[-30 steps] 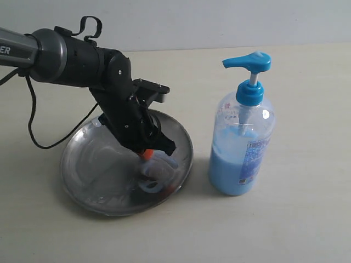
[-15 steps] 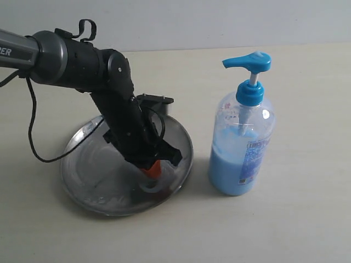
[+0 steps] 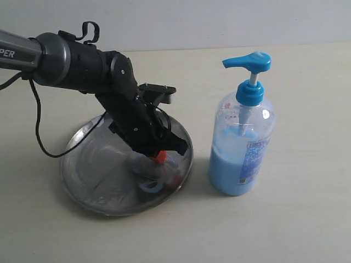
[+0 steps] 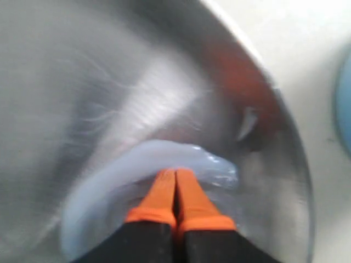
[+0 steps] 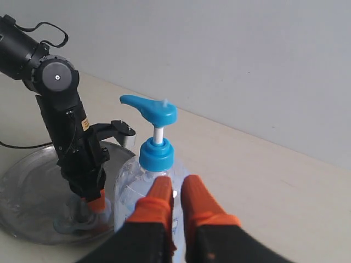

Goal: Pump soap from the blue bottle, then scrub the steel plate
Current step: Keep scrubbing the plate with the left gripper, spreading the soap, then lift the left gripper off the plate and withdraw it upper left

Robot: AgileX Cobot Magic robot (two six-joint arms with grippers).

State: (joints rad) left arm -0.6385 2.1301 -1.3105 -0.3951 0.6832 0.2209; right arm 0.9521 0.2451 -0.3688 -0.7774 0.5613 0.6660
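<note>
Exterior view shows the steel plate (image 3: 74, 183) lying flat on the pale surface (image 3: 285, 230), over on the left. The blue bottle (image 3: 242, 148) stands up straight just beside the plate, on its right. The two do not touch. The bottle's blue pump head is up. Light blue soap (image 3: 233, 170) fills about the lower half of the bottle.

The left gripper (image 3: 160, 158) points down into the plate, on the side near the bottle. Its orange tips sit in a wet blob of soap on the plate's floor. From the left wrist view, its jaws are pressed tight together with nothing between them. A pale blue streak of soap bends around the tips like a bow. The metal around it looks streaky and a bit blurry.

The right gripper (image 5: 176, 183) shows only in the right wrist view. It hangs in the air off to one side of the bottle and does not touch it. Its jaws are close together, with just a thin gap, and they hold nothing. Past them, the pump head, the plate and the left arm can all be seen.
</note>
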